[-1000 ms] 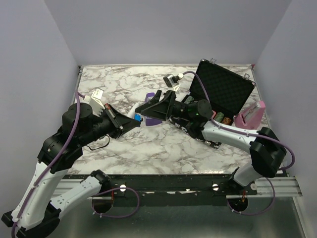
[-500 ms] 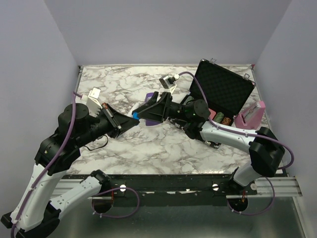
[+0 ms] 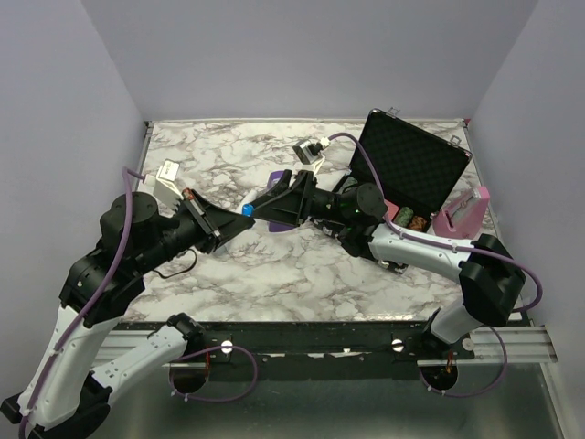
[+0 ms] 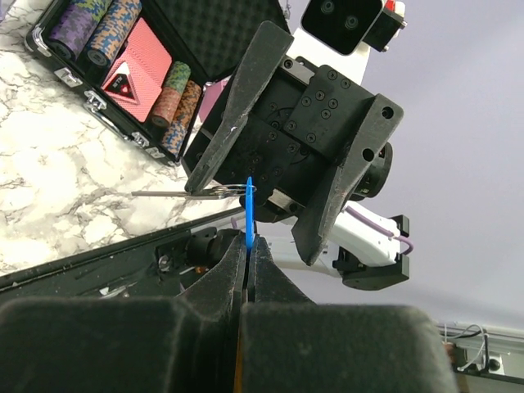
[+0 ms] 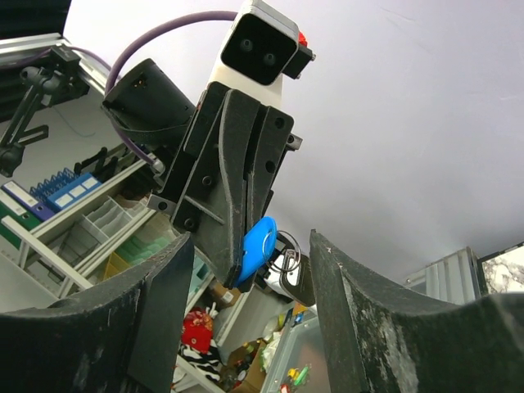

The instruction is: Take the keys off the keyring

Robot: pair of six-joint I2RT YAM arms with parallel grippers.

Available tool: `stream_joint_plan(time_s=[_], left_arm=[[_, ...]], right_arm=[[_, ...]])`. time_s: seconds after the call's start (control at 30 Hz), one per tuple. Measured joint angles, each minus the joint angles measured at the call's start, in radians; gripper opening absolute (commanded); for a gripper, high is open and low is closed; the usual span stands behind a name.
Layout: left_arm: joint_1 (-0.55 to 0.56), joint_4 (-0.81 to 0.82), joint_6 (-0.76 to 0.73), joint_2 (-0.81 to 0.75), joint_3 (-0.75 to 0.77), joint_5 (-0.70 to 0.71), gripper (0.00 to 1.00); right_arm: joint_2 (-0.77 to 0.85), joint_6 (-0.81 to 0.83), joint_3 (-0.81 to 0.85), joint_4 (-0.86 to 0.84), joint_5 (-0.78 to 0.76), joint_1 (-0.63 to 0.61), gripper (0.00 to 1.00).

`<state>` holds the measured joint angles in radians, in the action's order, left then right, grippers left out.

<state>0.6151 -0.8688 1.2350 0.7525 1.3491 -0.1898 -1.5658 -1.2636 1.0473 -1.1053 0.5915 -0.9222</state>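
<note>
One small silver metal key point(image 4: 168, 194) hangs on its thin wire keyring point(image 4: 239, 189), mid-air above the marble worktop point(image 3: 302, 265). The left pincer point(image 3: 239, 217) clenches the ring's flat blue tag point(image 4: 249, 219). The right pincer point(image 3: 265, 208) gapes around it, apparently gripping nothing. No key removed yet.

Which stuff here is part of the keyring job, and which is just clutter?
Job: small silver metal key, thin wire keyring, flat blue plastic tag clamped in left tool, open right tool.
Clutter: black foam-lined case, striped poker chips, pink wedge-shaped object.
</note>
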Motion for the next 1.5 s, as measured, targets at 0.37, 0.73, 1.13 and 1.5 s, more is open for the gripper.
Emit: stream_joint_plan(time_s=[0.37,0.73,1.13,1.5], left_arm=[[-0.001,0.007,0.010,-0.004,0.001,0.022,0.00],[-0.006,0.013,0.023,-0.012,0.001,0.029,0.00],[-0.007,0.006,0.027,-0.020,0.000,0.037,0.00],[-0.007,0.005,0.030,-0.039,-0.003,0.040,0.00]], right_arm=[[-0.001,-0.005,-0.002,-0.002,0.000,-0.001,0.54],[-0.007,-0.019,-0.007,-0.010,0.001,-0.002,0.43],[-0.007,-0.022,-0.007,-0.024,0.001,-0.006,0.31],[-0.007,-0.020,-0.007,-0.017,0.000,-0.006,0.18]])
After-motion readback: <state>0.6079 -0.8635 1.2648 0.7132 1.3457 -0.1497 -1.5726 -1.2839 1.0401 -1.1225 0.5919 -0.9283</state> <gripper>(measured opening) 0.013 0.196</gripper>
